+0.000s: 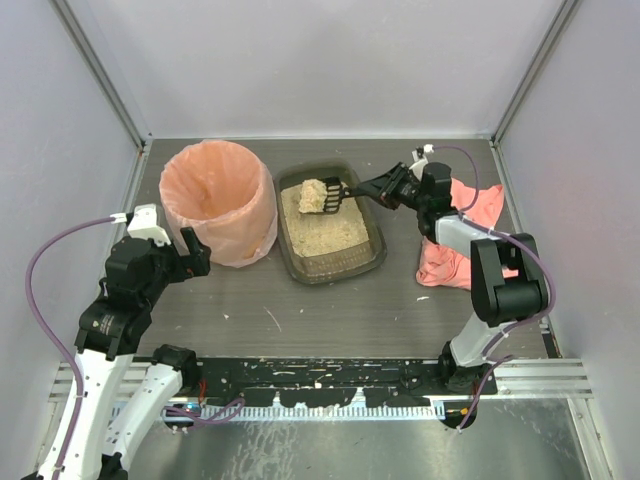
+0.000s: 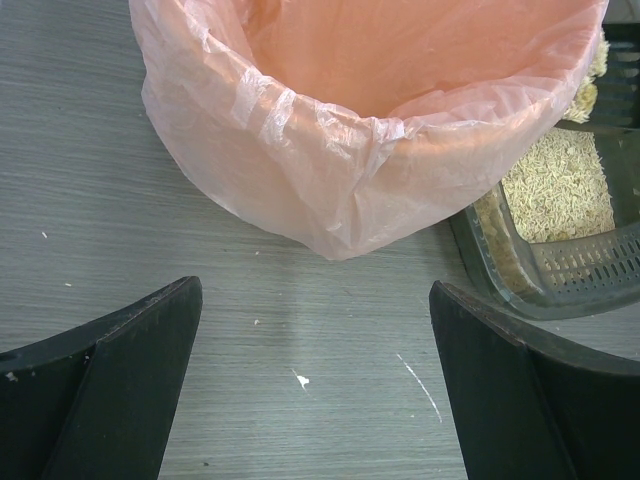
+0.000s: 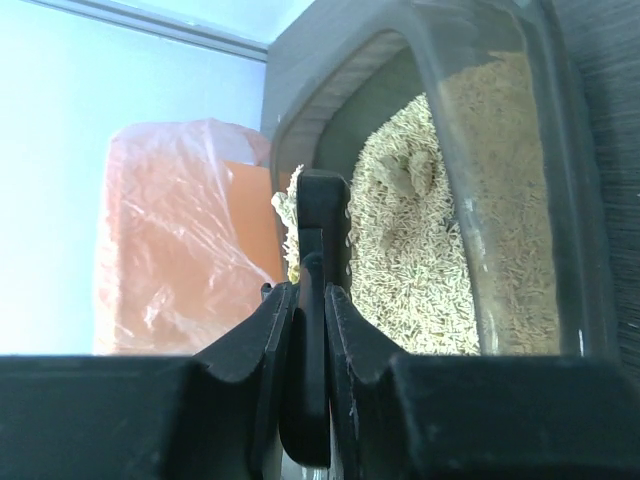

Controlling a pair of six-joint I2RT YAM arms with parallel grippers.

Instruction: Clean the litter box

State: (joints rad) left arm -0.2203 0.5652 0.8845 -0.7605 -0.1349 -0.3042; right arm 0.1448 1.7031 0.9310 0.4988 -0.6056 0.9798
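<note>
The litter box (image 1: 369, 263) is a dark olive tray with beige litter, at the table's middle back; it also shows in the left wrist view (image 2: 520, 300) and the right wrist view (image 3: 570, 200). My right gripper (image 1: 378, 188) is shut on the handle of a black scoop (image 1: 330, 196) that holds a clump of litter (image 1: 313, 195) above the tray's far left part. In the right wrist view the scoop (image 3: 318, 230) stands edge-on between my fingers. My left gripper (image 1: 192, 254) is open and empty, high over the table just in front of the bin.
A round bin lined with a peach-pink bag (image 1: 217, 200) stands just left of the tray; it fills the top of the left wrist view (image 2: 380, 120). A pink cloth (image 1: 462, 240) lies right of the tray under my right arm. Walls enclose the table.
</note>
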